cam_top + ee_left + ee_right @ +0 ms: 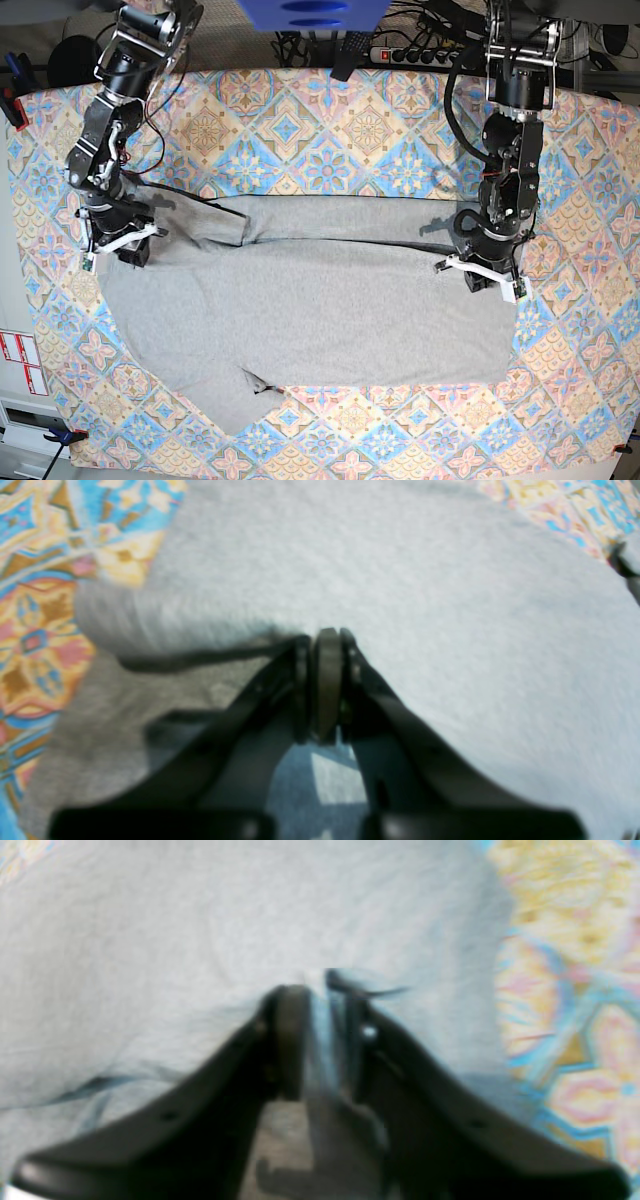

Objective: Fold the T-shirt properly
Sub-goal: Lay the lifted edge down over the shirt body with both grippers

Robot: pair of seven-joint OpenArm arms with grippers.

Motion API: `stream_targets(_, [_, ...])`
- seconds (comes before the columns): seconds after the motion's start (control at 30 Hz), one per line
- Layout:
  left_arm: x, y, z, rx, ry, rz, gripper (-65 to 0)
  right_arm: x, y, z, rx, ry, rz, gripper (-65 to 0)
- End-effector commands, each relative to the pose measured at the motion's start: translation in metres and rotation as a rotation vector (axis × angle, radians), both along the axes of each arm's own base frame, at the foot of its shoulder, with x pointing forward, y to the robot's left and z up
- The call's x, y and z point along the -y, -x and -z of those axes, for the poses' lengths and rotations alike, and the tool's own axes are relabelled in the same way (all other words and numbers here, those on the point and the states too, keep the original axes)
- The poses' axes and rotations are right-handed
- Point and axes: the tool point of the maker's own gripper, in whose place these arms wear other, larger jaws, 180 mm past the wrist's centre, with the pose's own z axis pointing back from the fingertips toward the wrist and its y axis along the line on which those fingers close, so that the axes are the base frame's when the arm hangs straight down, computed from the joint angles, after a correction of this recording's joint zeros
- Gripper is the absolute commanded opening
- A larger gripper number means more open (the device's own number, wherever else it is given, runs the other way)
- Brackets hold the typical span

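- The large heather-grey short-sleeved cotton T-shirt (320,300) lies spread flat across the middle of the colourful diamond-patterned tablecloth (330,130). One sleeve pokes toward the near edge, with patterned cloth bare all along that side.
- The left gripper (487,275) is moving above the shirt's edge on the base view's right. Bare tablecloth lies beyond it out to the table's side.
- The right gripper (118,245) is above the shirt's opposite end, near a dark fold, with open cloth outside it too.
- The two arms are well apart, with the whole shirt between them and nothing else lying on it.
- Along the shirt's far edge a narrow band of fabric is doubled over.
- Behind the table, a black power strip (410,55) and tangled cables lie between the arm bases.
- The left wrist view, blurred, shows the left gripper (327,640) with its fingers drawn close against grey fabric. I cannot tell whether they pinch it or have let go.
- The right wrist view shows the right gripper (315,990) with a narrow gap between its fingers, so released. A pale strip sits in the gap, too blurred to name.
- Only the base view shows the shirt's full outline.
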Motion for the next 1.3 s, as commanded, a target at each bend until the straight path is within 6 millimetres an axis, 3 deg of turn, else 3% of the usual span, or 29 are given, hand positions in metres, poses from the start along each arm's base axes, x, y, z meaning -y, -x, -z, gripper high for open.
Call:
stream_targets(0.0, [-0.009, 0.001, -0.005, 0.016, -0.014, -0.01, -54.6, 0.007, -0.008, -0.018, 0.064, 0.018, 0.005, -46.0])
stream_targets(0.2, [-0.023, 0.042, 0.0, -0.003, 0.041, -0.05, -38.4, 0.012, 0.02, -0.023, 0.057, 0.077, -0.004, -45.8])
stream_targets(0.33, [-0.041, 0.07, -0.003, -0.002, 0.084, -0.121, -40.3, 0.014, 0.043, -0.023, 0.037, 0.115, -0.015, -45.8])
stream_targets(0.47, [-0.043, 0.085, 0.0, -0.017, 0.093, -0.131, -40.9, 0.013, 0.063, -0.017, 0.005, 0.132, -0.024, -45.8])
stream_targets(0.63, [-0.048, 0.093, 0.019, -0.066, 0.103, -0.159, -40.9, 0.013, 0.07, -0.013, -0.013, 0.133, -0.026, -45.8])
stream_targets(0.83, [-0.054, 0.085, 0.035, -0.098, 0.113, -0.187, -40.9, 0.013, 0.07, -0.013, -0.012, 0.132, -0.025, -45.8])
stream_targets(1.17, [-0.042, 0.086, 0.065, -0.165, 0.164, -0.229, -40.9, 0.013, 0.071, -0.012, -0.013, 0.132, -0.026, -45.8])
stream_targets(1.27, [-0.035, 0.078, 0.065, -0.155, 0.183, -0.23, -41.2, 0.013, 0.071, -0.012, -0.013, 0.132, -0.026, -45.8])
